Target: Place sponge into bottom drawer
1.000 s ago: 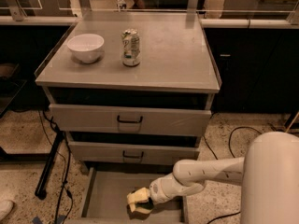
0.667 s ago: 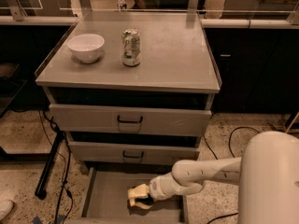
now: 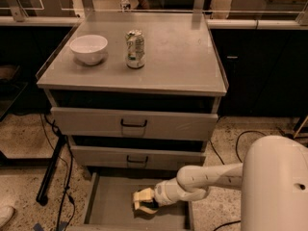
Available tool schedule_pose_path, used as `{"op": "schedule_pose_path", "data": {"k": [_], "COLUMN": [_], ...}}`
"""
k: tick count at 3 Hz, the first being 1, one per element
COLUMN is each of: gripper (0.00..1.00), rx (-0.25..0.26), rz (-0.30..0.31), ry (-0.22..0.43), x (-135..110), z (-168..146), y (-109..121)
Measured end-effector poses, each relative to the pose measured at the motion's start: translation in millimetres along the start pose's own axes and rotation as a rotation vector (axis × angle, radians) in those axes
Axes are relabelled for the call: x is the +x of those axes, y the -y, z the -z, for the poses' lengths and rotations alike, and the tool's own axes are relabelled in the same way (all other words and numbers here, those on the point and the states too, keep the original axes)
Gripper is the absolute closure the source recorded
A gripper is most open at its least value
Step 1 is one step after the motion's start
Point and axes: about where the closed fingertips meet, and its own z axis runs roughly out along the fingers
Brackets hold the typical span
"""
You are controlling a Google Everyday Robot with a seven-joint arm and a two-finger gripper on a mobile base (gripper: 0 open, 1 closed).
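Low over the bottom drawer (image 3: 109,202): the hand (image 3: 143,202) is hovering just above the grey floor, reaching in from the right on the end of the white arm (image 3: 211,179).
Hand state: it is looking narrow and clamped on the sponge (image 3: 150,205), a dark patch with yellowish foam showing at its tip.
Sponge: it is sitting in the hand, inside the tray's outline and close above the floor. Whether it is touching the floor, I cannot tell.
Drawer: it is standing pulled out beneath the hand, with bare floor showing to the hand's left.
Upper drawers: the middle drawer (image 3: 137,158) and the top drawer (image 3: 134,123) are sitting shut, above and behind the hand.
Bench (image 3: 187,57): it is standing well above the hand, carrying a white bowl (image 3: 88,48) and a can (image 3: 135,48) — both well apart from the hand and playing no part.
Done, as I judge it: the carrying is looking complete, with the sponge down inside the right drawer.
Left to do: the letting-go — the sponge is not yet lying free on the floor — and then lifting the hand clear.
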Motion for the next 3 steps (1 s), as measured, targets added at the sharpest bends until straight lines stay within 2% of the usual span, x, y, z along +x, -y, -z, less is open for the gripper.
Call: {"op": "schedule_pose_path", "data": {"k": [1, 3], "gripper": [1.00, 1.00], "rx": [0.020, 0.121], "rz": [-0.028, -0.110], "ry": [-0.010, 0.022], "x": [6.7, 0.5], "z": [-17.9, -62.0], "y": [6.0, 41.6]}}
